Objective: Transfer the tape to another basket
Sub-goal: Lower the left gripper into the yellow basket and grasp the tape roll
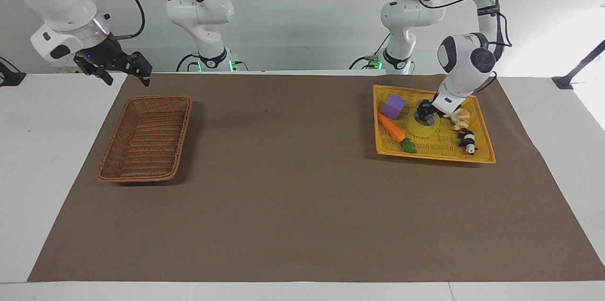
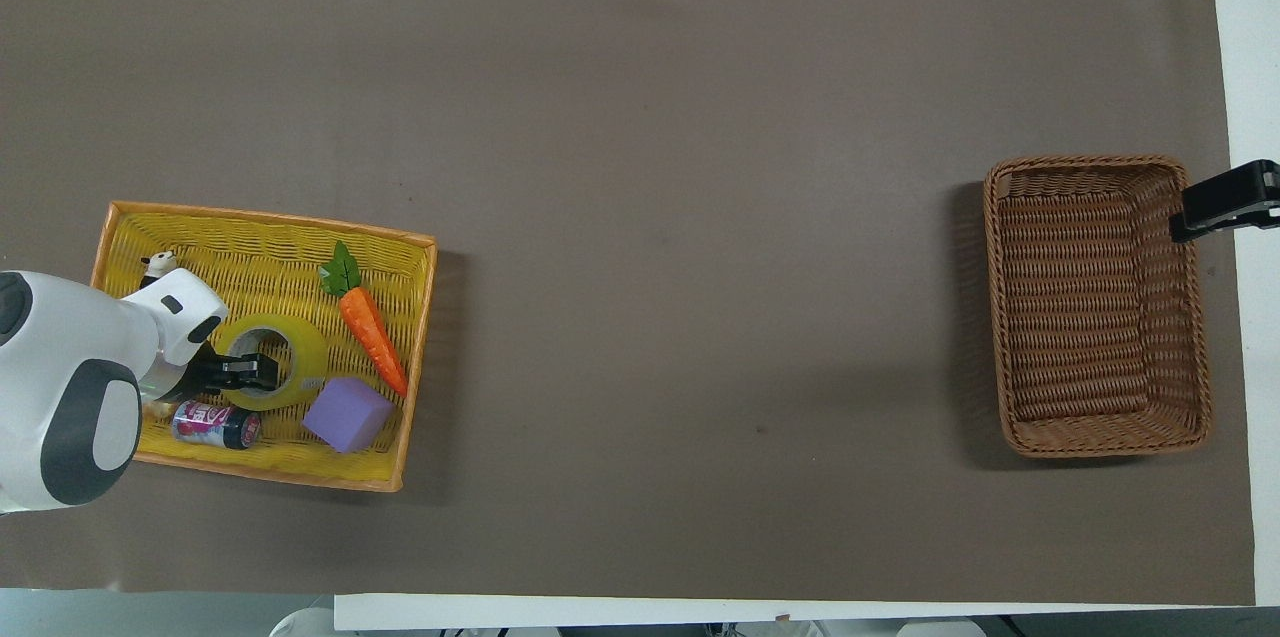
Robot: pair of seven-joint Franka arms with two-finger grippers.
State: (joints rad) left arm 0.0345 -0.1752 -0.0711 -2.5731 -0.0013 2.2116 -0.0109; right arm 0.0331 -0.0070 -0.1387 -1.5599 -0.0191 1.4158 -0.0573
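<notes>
My left end effector [image 1: 427, 113] is down in the yellow woven tray [image 1: 482, 124] at my left arm's end of the tabletop [image 1: 293, 197], set on the tape [image 1: 424, 126]. In the overhead view one finger [image 2: 262, 368] reaches into the pale core of the roll while the rest of the end effector sits over the roll's wall on the side toward my wrist. It is closing on that wall, though it has not pinched it yet. The tape lies flat on the tray's floor.

Around the tape in the tray are a purple cube [image 1: 393, 106], nearer to me and just beside the roll, and a toy carrot [image 1: 396, 133] with green leaves, lying slantwise beside the roll toward the middle of the tabletop. A small can [image 2: 216, 424] lies on its side close to the tray's near rim, a panda figure [image 1: 467, 141] lies toward the tray's outer end, and a pale orange toy [image 1: 460, 118] peeks out beside my wrist.

The brown wicker basket [image 1: 146, 138] stands well apart at my right arm's end of the tabletop. My right end effector [image 1: 124, 68] waits in the air, its fingers spread apart and holding nothing, over the tabletop just beside the basket's outer far corner.
</notes>
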